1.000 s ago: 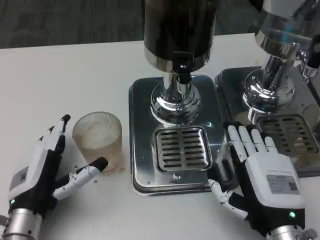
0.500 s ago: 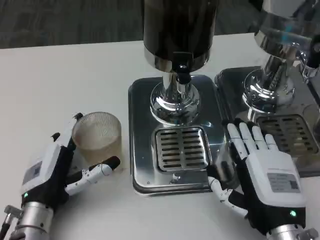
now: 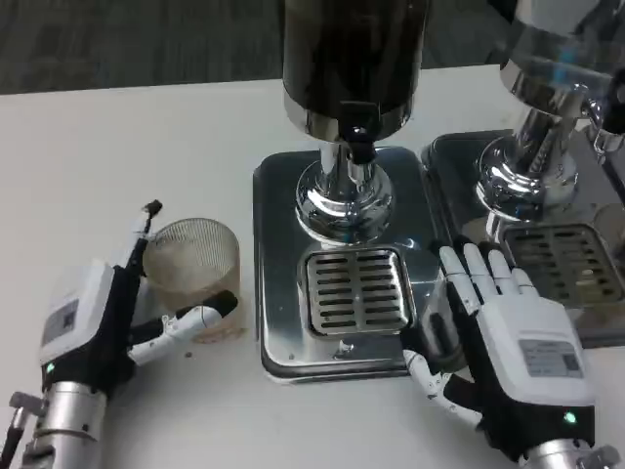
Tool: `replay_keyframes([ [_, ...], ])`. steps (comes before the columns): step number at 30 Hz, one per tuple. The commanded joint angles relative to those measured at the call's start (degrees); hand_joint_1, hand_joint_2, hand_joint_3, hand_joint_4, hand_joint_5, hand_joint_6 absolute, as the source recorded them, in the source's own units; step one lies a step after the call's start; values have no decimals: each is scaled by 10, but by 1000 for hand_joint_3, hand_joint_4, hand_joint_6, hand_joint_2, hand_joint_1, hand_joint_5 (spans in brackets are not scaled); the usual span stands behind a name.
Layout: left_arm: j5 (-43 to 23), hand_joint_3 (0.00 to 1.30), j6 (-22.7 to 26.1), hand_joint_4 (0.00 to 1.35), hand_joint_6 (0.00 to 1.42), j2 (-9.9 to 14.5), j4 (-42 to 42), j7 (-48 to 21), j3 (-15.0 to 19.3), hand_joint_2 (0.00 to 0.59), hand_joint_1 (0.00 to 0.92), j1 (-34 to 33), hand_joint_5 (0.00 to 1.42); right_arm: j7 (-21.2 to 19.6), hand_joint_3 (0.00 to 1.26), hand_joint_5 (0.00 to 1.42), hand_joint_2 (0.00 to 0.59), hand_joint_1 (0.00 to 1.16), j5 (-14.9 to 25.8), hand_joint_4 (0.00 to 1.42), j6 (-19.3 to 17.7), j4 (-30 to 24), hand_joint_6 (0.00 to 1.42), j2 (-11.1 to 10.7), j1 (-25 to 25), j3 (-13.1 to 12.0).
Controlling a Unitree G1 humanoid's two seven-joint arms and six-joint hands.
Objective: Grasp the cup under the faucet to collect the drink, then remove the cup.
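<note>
**Our left hand has reached the cup**

A second ago our left hand [image 3: 93, 327] lay a little way from the cup [image 3: 193, 277], fingers spread; now it has moved in, with the long fingers behind the cup's left side and the thumb against its front; we think the hold is starting, but we cannot tell if the squeeze is tight yet.

The cup sits on the white table [image 3: 117, 156], just left of the shiny tray [image 3: 283, 332]; it has not moved, and it is not under the faucet [image 3: 357, 143] yet.

Our right hand [image 3: 508, 337] lies flat and open on the tray's right edge, holding nothing.

So next the cup must go onto the grate [image 3: 356, 290] under the faucet.
</note>
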Motion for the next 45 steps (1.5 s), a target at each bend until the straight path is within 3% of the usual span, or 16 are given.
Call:
replay_keyframes([
  [1,16,211,9,440,921,-4,10,3,-16,62,307,6,705,5,57,0,417,325,1,0,-1,-11,75,-2,6,0],
  [4,19,305,9,547,1001,-3,10,16,-19,88,408,4,781,5,60,0,416,328,2,0,-1,-10,76,-2,6,-1],
  [9,31,421,15,654,1085,0,1,63,-24,96,486,6,887,5,64,0,416,334,5,0,-1,-8,89,-1,3,-1],
  [23,56,616,25,850,1255,-3,-11,153,-24,65,536,11,1046,5,64,0,416,338,11,0,-3,0,94,0,-4,-2],
  [37,62,674,31,884,1311,-4,-37,181,-22,78,590,14,1077,1,47,0,416,340,14,0,-3,2,97,0,-5,-3],
  [45,69,689,32,889,1339,-1,-79,198,-21,44,696,28,1063,2,45,0,421,334,15,0,-4,1,99,-2,-6,-3],
])
